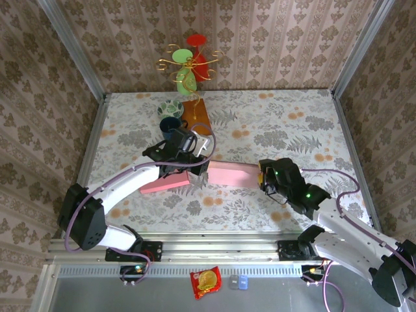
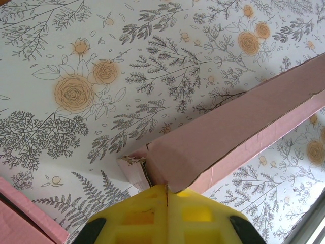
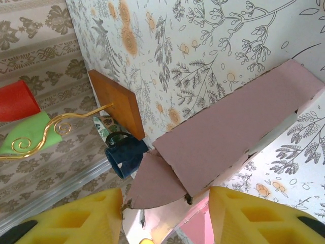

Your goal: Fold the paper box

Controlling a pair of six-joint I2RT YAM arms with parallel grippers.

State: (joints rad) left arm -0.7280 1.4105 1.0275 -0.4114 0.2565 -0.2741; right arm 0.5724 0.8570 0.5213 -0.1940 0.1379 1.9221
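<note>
pink cardboard, the paper box [image 1: 231, 174], lies half formed at the middle of the top frame on the flowered table [image 1: 292, 130]. it runs as one long piece between the grippers, and a separate pink piece lies at the centre left. the left gripper [image 2: 166, 199] has its yellow fingers [image 2: 152, 203] pressed together on a torn-edged corner of the box at the bottom centre of its wrist view. it seems to be pinning that end up so the wall holds its crease while the other arm works. the right gripper [image 3: 165, 201] stands with its jaws apart. a pointed flap [image 3: 155, 185] lies in the gap between them and, as far as i can tell, is not yet pinched. i judge it is lined up to take that flap and tuck it in.

from above, the two arms meet at the box, but their bodies cover the contact. the left wrist view gives the clamp itself and the box wall rising to the upper right. the right wrist view gives the flap's shape. past the flap, at centre left, are a dark blue mug [image 3: 124, 156] and a wooden board [image 3: 117, 101], well apart from the fold.
</note>
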